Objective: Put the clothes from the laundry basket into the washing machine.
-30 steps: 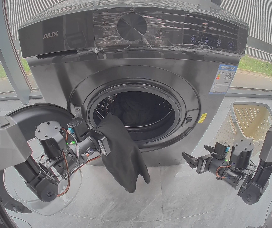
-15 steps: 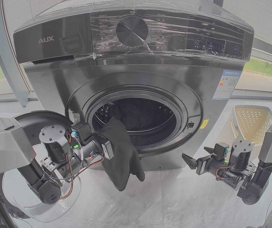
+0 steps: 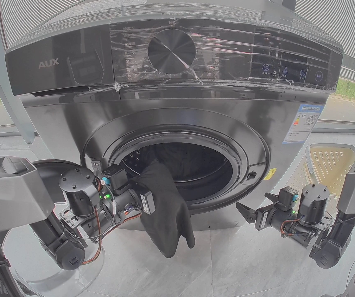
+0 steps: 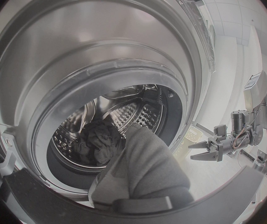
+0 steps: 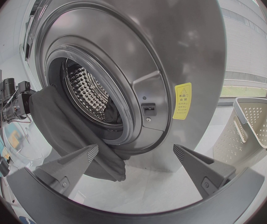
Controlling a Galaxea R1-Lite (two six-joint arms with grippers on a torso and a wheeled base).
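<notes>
Dark cloth (image 3: pixel 169 217) at the washer (image 3: pixel 177 104) mouth — left end effector (image 3: pixel 148 199) grips it.
Head: long axis vertical, top at the rim (image 3: pixel 220 199), tail toward the floor (image 3: pixel 243 260). Left wrist: clothes (image 4: pixel 97 142) in the drum (image 4: pixel 130 112). Right wrist: right end effector (image 5: pixel 133 150) open — basket (image 5: pixel 257 125) nearby.

Left gripper (image 3: pixel 150 194) clamps a cloth (image 3: pixel 169 219), arm bent low, forearm level and pointing inward. Right gripper (image 3: pixel 251 200) points inward too, jaws spread wide, arm bent low
</notes>
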